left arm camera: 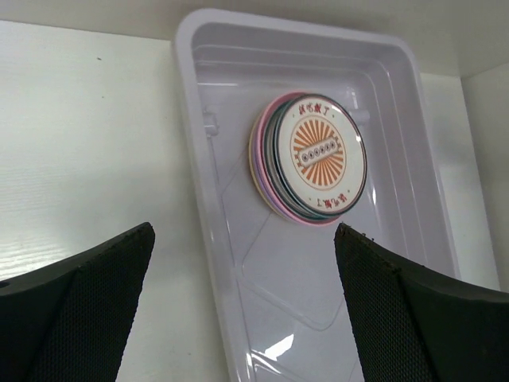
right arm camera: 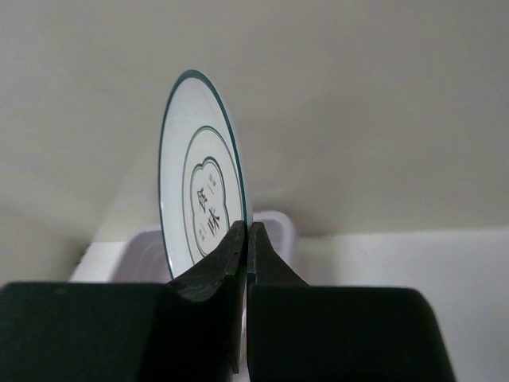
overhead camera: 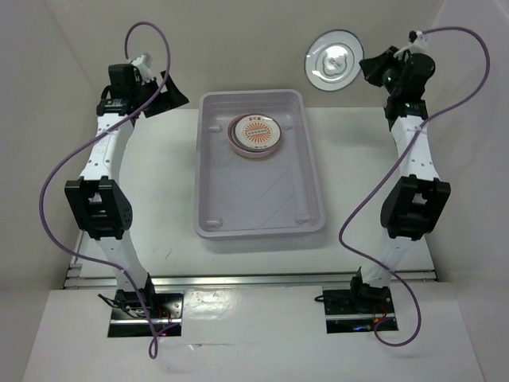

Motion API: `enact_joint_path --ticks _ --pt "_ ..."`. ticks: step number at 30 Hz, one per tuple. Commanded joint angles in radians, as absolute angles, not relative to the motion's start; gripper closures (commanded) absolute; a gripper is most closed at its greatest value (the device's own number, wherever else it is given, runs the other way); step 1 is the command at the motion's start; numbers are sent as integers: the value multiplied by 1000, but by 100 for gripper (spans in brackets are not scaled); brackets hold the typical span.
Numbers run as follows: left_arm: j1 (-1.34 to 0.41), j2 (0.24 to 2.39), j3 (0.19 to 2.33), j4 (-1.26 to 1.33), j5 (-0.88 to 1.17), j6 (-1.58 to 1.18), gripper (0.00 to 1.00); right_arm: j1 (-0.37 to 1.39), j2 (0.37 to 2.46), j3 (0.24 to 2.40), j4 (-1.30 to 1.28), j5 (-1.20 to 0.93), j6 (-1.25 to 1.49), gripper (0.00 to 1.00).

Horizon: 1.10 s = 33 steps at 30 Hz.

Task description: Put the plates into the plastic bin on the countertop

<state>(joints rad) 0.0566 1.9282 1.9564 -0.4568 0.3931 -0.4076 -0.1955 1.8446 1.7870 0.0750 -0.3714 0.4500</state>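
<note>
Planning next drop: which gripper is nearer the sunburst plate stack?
Left. The left gripper hangs left of the stack; the right gripper, holding a white plate, is farther, back right.

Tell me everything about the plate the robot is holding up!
The plate is small, round, white and glossy, with a dark-green rim, a thinner green ring inside and dark writing in a flower-shaped outline. The right pincer pinches its edge, holding it in the air past the far right corner of the plastic bin. Nothing else touches it.

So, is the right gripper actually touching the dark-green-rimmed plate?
Touching. The right wrist view shows the right gripper pinched on the dark-green-rimmed plate, whose lower edge is wedged between the fingers with no gap.
</note>
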Motion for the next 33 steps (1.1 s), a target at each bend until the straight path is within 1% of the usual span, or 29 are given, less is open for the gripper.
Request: enact_joint_path --ticks 1,4,11,14,20,27,28,29,30,32,33 --pt "116 1838 1896 -379 425 -457 0 -109 1961 1958 89 -601 445 100" --pt "147 1807 1850 -356 440 -466 0 -32 2074 2028 61 -641 478 100" --pt "190 1766 1818 -367 428 -466 0 87 2197 2039 28 -546 471 100" --pt "201 1756 1799 -367 428 -466 0 123 2256 2052 -12 -537 462 100" --pt "219 1721 1743 -377 428 -466 0 170 2325 2100 -49 -456 419 100" --pt "230 1709 1717 -359 428 -466 0 201 2344 2160 -153 -364 374 100" --pt "230 1709 1717 -359 428 -466 0 212 2358 2177 -175 -364 374 92" --pt "230 1709 1717 -359 428 -466 0 212 2358 2189 -196 -364 358 69" --pt "230 1709 1717 -359 428 -466 0 222 2367 2189 -207 -377 339 59" --pt "230 1709 1717 -359 428 -466 0 222 2367 2200 -227 -388 324 45" --pt "230 1709 1717 -359 428 -466 0 235 2358 2200 -247 -377 304 35"
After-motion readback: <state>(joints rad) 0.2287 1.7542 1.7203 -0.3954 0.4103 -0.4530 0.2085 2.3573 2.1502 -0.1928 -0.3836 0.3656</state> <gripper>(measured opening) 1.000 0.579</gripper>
